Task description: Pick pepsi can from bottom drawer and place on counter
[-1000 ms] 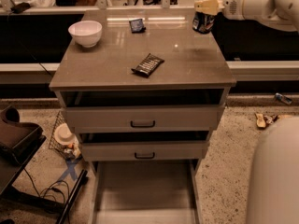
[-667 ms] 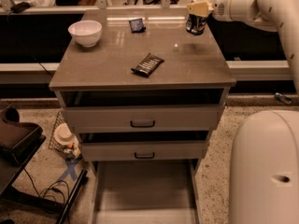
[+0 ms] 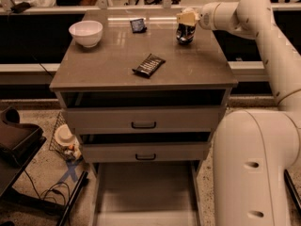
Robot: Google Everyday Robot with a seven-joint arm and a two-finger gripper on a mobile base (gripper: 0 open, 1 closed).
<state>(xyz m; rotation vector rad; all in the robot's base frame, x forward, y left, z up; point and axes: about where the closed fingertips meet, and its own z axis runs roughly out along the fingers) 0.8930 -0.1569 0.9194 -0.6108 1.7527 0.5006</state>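
The pepsi can (image 3: 185,34) is dark blue and stands upright at the back right of the counter (image 3: 108,65). My gripper (image 3: 187,19) reaches in from the right and sits on the can's top, shut on it. The can's base looks to be touching or just above the counter surface. The bottom drawer (image 3: 143,197) is pulled out at the lower middle, and its grey floor is bare.
A white bowl (image 3: 86,33) stands at the counter's back left. A small dark blue packet (image 3: 137,25) lies at the back middle. A flat dark snack wrapper (image 3: 148,65) lies mid-counter. The two upper drawers (image 3: 143,125) are slightly open. My white arm (image 3: 254,159) fills the right side.
My gripper has moved left and down with the can, from above the counter's right edge to over the back right of the counter.
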